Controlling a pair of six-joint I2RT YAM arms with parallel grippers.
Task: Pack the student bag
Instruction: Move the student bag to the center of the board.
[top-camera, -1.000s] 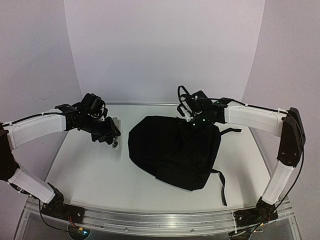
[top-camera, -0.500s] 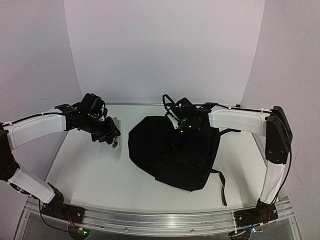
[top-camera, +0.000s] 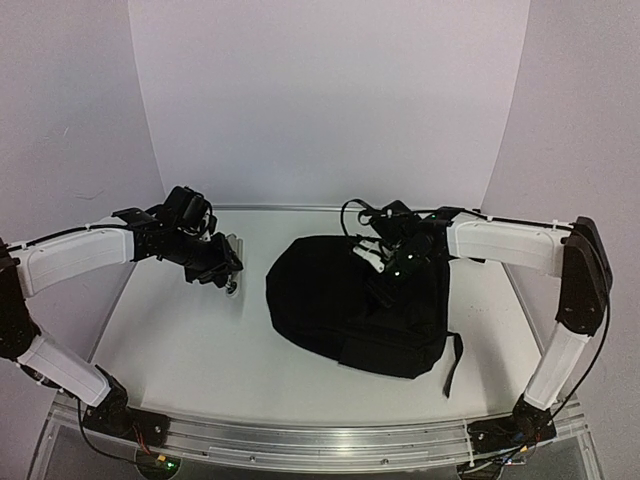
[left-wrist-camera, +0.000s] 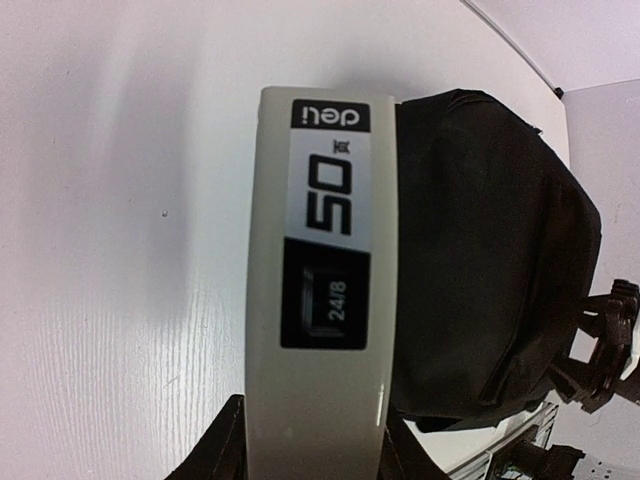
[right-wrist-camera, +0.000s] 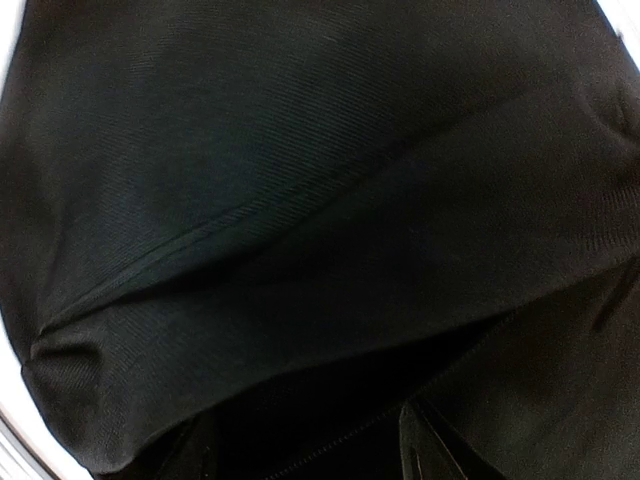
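Black fabric bag (top-camera: 345, 310) lies centre-right on table (top-camera: 170, 340), looks open but unloaded; left gripper (top-camera: 222, 268) pinches a pale stapler (left-wrist-camera: 320, 280) just left of it, right gripper (top-camera: 385, 280) sits low over bag's far top, grip unreadable, so packing seems barely begun.

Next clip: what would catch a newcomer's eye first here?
The big black student bag slumped in the middle of the white table, with the right gripper low over its far end. Off to its left, the left gripper has its jaws clamped on a pale grey deli-labelled item, likely a stapler.
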